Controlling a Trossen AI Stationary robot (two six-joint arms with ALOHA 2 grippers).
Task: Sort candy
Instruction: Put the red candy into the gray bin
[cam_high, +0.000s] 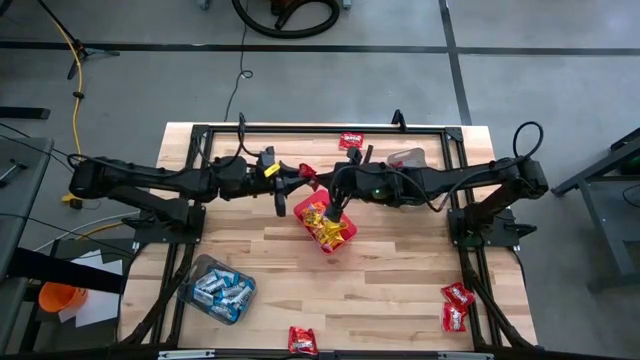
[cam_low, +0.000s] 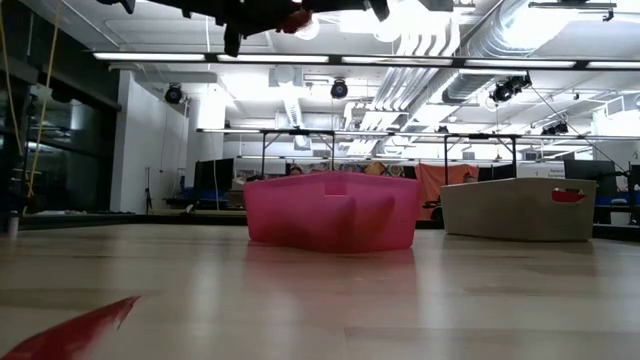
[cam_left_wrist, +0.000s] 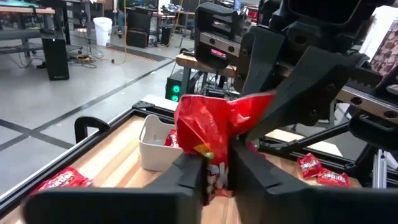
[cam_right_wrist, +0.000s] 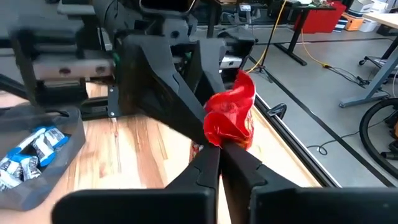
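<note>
I'm holding the shiny red crinkled candy packet (cam_left_wrist: 214, 127) up in the air over the light wooden tabletop (cam_high: 400, 270), just beside the red square plastic bin (cam_high: 326, 225); both tools are pinching it, left tool (cam_left_wrist: 214, 177) clamped on one edge, right tool (cam_right_wrist: 219, 152) clamped on the other; it's looking light, soft and slippery, so I'm gripping the flat sealed edges, not the puffy middle.
</note>
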